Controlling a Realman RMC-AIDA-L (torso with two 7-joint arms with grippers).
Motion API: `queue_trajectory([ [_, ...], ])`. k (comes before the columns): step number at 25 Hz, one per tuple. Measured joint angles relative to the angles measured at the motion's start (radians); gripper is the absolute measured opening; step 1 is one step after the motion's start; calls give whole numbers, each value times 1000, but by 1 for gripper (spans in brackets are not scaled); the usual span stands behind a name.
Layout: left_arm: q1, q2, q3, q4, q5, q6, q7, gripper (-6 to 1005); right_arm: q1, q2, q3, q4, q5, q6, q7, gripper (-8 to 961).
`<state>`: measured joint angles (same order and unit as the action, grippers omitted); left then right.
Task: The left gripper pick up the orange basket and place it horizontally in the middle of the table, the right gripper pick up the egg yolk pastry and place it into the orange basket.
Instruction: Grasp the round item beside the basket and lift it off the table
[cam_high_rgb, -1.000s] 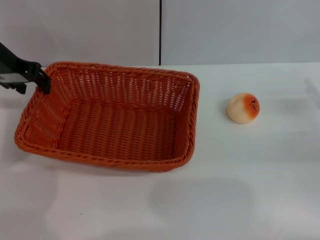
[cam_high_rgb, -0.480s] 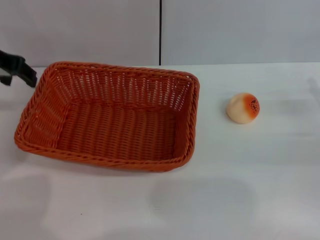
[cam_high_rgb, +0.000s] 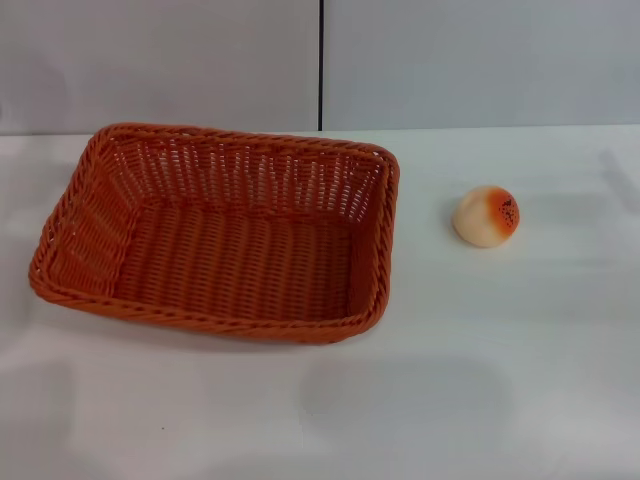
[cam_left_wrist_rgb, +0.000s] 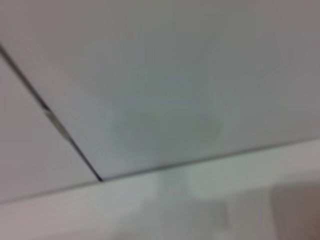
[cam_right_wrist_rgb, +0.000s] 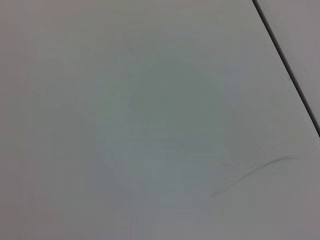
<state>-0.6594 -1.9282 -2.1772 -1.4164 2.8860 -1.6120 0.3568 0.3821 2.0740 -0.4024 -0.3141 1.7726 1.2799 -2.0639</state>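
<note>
From my head camera I see the orange basket (cam_high_rgb: 220, 235) sitting flat on the white table (cam_high_rgb: 480, 400), its long side running across my view, a little to my left of the middle. Its opening faces up, and the woven floor and sloping walls hold nothing. The braided rim runs unbroken all the way round. The egg yolk pastry (cam_high_rgb: 486, 216) rests on the table to the right of the basket, well apart from its right rim and about level with the basket's middle. Its orange-red blush with the dark specks is turned toward my right. Neither of my grippers shows in the head view, so I cannot tell whether my left gripper or my right gripper is spread or pressed together; nothing is pinched that I can see. My left wrist camera shows only a pale wall panel with a dark seam (cam_left_wrist_rgb: 50, 117) running across it, and a lighter ledge where the wall meets a surface, all soft and out of focus. My right wrist camera shows a plain pale surface with a dark line (cam_right_wrist_rgb: 290, 70) crossing one corner and a thin, faint curved mark (cam_right_wrist_rgb: 252, 175) on it; none of my own fingers appear there.
</note>
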Motion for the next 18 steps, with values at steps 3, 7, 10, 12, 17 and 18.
queue_trajectory([
  [3,36,9,0,-28,1,62,18,565,2,0,0,1,-1,2,1,726],
  [7,80,10,-6,-70,1,130,50,565,-2,-2,-1,-8,-11,12,17,725],
  [10,133,-23,-6,-128,0,212,102,565,-16,-4,-3,-38,-35,20,55,725],
  [12,171,-57,-7,-166,0,274,138,566,-30,-4,-3,-79,-61,36,99,725],
  [17,238,-118,-7,-194,0,381,184,565,-65,-2,-3,-186,-132,96,211,726],
  [18,251,-125,-5,-194,-1,401,185,565,-70,-1,-3,-214,-155,105,243,726],
])
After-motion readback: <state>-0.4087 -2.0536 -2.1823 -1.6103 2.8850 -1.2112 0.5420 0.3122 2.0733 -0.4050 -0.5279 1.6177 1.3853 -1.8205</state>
